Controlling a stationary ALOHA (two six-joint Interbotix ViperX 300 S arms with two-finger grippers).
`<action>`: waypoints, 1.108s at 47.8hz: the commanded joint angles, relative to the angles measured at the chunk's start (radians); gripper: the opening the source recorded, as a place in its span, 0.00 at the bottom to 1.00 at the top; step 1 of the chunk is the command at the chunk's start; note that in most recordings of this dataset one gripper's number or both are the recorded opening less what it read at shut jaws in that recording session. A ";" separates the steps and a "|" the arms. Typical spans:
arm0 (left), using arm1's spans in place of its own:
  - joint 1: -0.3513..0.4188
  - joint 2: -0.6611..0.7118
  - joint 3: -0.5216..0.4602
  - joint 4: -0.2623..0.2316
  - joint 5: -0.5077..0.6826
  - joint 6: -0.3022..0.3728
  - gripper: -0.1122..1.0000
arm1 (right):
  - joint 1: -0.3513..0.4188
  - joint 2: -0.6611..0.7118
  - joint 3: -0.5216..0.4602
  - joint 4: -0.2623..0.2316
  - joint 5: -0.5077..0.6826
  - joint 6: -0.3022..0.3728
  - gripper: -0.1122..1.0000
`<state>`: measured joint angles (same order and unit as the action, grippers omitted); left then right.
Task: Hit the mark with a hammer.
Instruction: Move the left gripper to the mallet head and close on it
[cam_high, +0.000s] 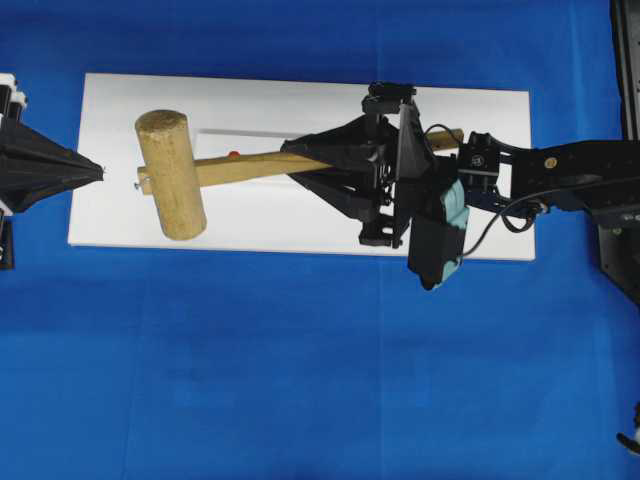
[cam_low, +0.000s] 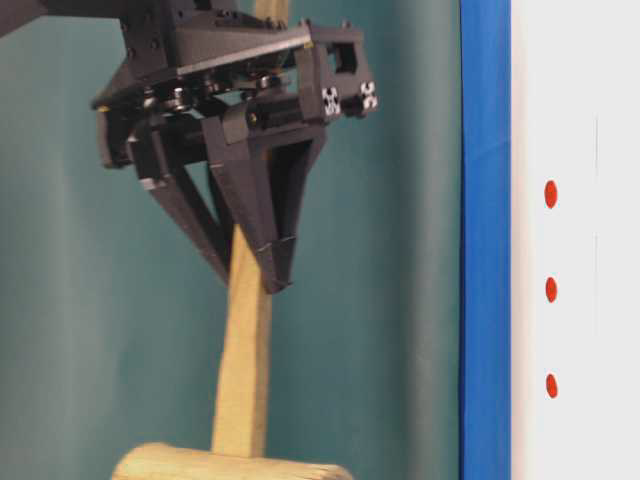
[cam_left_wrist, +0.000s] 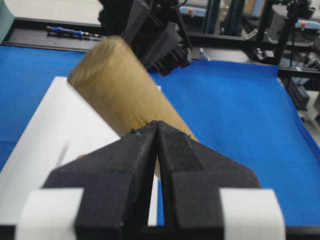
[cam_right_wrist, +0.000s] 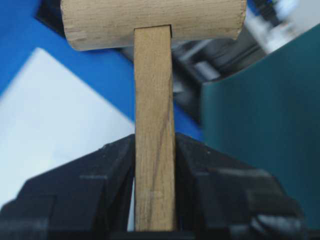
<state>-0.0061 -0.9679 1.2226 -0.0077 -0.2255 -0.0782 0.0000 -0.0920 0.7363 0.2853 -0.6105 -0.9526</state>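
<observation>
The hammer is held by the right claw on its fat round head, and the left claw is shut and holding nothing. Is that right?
Not quite. The right claw holds the hammer by its long flat handle, not by the head; the right wrist view shows the jaws pressed on both sides of the handle, with the head out beyond them. The rest is right: the left claw is shut and holding nothing.

Right arm (cam_high: 575, 170): matte black links with a brass-coloured screw head on top, a black cable looping beside the wrist, and a teal-and-black camera module (cam_high: 440, 235) mounted at the wrist. Right gripper (cam_high: 310, 165): black, triangular fingers tapering to narrow tips, with pale screw heads on the carriage block. Left gripper (cam_left_wrist: 159, 131): coarse-textured black fingers, white tape bands across each base.
</observation>
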 joint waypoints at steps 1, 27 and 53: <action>0.002 0.008 -0.009 0.000 -0.005 -0.002 0.10 | 0.000 -0.032 -0.014 0.015 -0.040 -0.066 0.19; 0.015 0.005 -0.009 -0.009 -0.012 -0.031 0.10 | 0.025 -0.032 -0.018 0.064 -0.055 -0.221 0.19; 0.044 0.041 -0.009 -0.008 -0.035 -0.153 0.88 | 0.028 -0.032 -0.025 0.063 -0.060 -0.221 0.19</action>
<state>0.0368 -0.9434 1.2241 -0.0153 -0.2408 -0.2301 0.0261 -0.0920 0.7363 0.3467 -0.6504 -1.1766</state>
